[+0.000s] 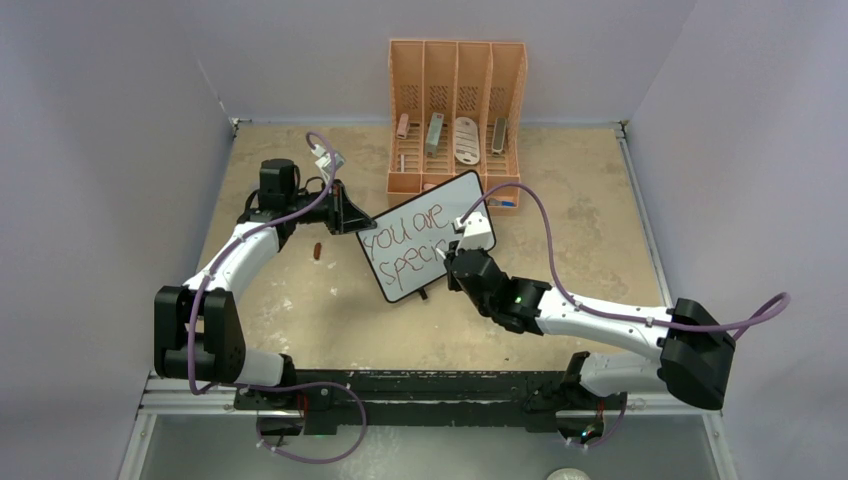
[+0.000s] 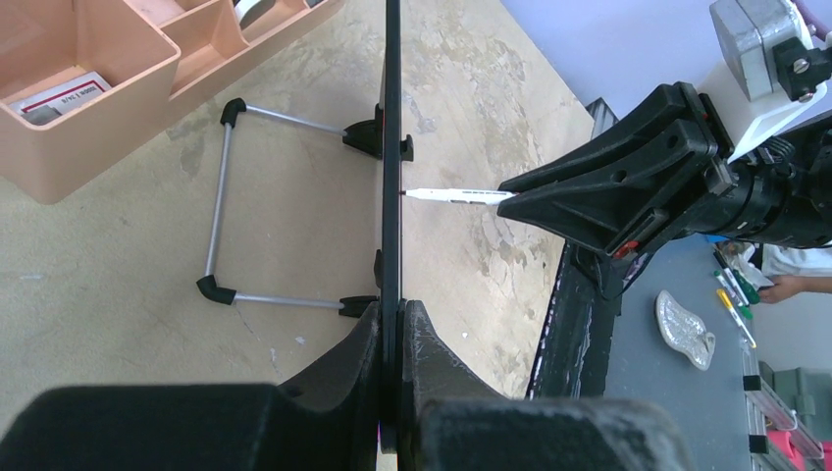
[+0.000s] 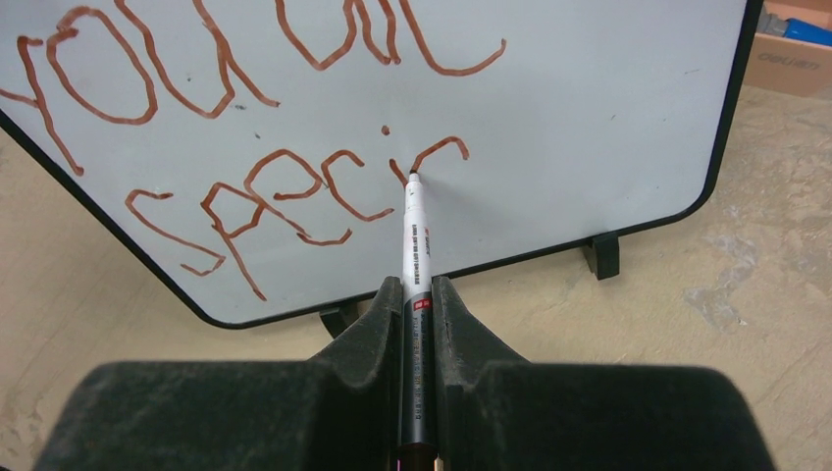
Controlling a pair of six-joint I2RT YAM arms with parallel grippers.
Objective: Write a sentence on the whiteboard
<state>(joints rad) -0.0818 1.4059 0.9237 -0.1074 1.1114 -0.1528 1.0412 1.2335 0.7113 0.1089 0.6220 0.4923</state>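
The marker (image 3: 416, 226), tip touching the whiteboard (image 3: 608, 108), is pinched in the closed right gripper (image 3: 417, 294); the left gripper (image 2: 392, 312) clamps the board's edge. The whiteboard stands upright just before the orange organizer (image 1: 455, 70). It looks light, stiff and easily tipped, so an edge hold suits it. The sentence (image 3: 285, 186) reads "you are speci" plus a started stroke; the marker's print is unreadable

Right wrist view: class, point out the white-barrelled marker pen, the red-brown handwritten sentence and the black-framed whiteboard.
white-barrelled marker pen (image 3: 417, 235): right wrist view, white barrel.
red-brown handwritten sentence (image 3: 294, 191): right wrist view, lower line's e.
black-framed whiteboard (image 3: 608, 118): right wrist view, bare face.
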